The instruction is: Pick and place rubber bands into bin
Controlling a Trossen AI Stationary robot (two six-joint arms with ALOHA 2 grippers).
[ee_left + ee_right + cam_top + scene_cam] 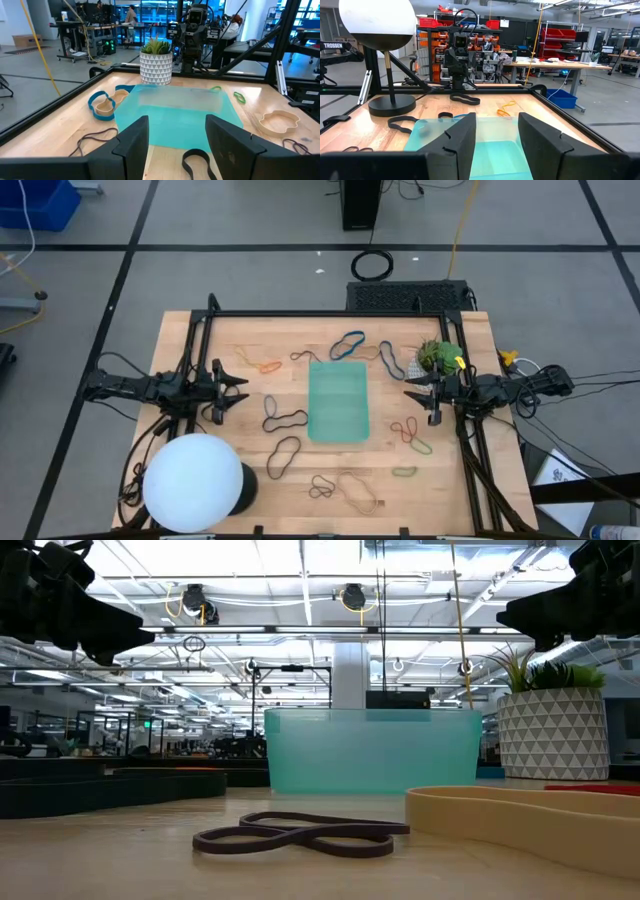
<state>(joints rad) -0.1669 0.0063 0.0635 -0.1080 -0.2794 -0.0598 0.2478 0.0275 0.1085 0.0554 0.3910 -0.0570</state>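
Note:
The teal bin (338, 401) lies flat in the middle of the wooden table; it also shows in the low view (372, 750) and both wrist views (175, 112) (485, 145). Rubber bands lie scattered on the wood around it: black ones (284, 420) (283, 457), an orange one (266, 365), a blue one (348, 344), red and green ones (410, 435), tan ones (358, 492). My left gripper (238, 392) hovers open left of the bin. My right gripper (415, 394) hovers open right of the bin. Both are empty.
A white globe lamp on a black base (195, 483) stands at the near left corner. A green plant in a patterned pot (438, 357) stands at the far right, beside my right arm. A black frame (330, 313) runs around the table's edges.

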